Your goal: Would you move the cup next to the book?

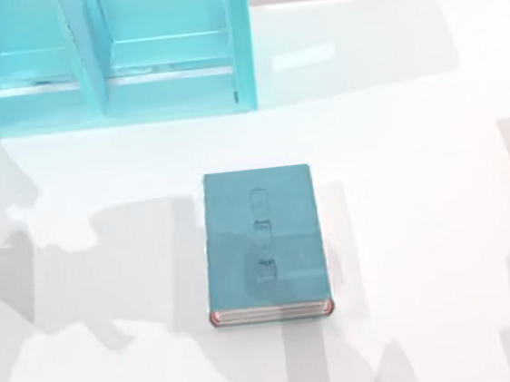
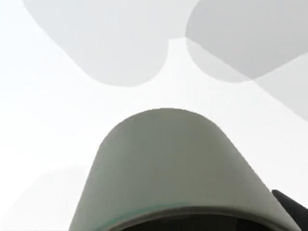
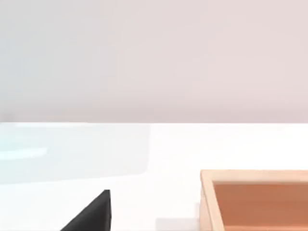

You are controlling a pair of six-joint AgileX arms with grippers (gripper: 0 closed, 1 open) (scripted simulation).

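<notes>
Though the left wrist view sits right against it, the cup (image 2: pixel 178 163) looms olive-grey over the white tabletop (image 2: pixel 43 125); a dark sliver of the left pincer (image 2: pixel 294 207) shows beside its rim, and I cannot tell whether it grips. From above, the book (image 1: pixel 264 243) lies flat mid-tabletop, page edges nearest. Beyond the book stands a light-blue shelf unit (image 1: pixel 99 57). The right wrist view shows a wooden box (image 3: pixel 255 199).
</notes>
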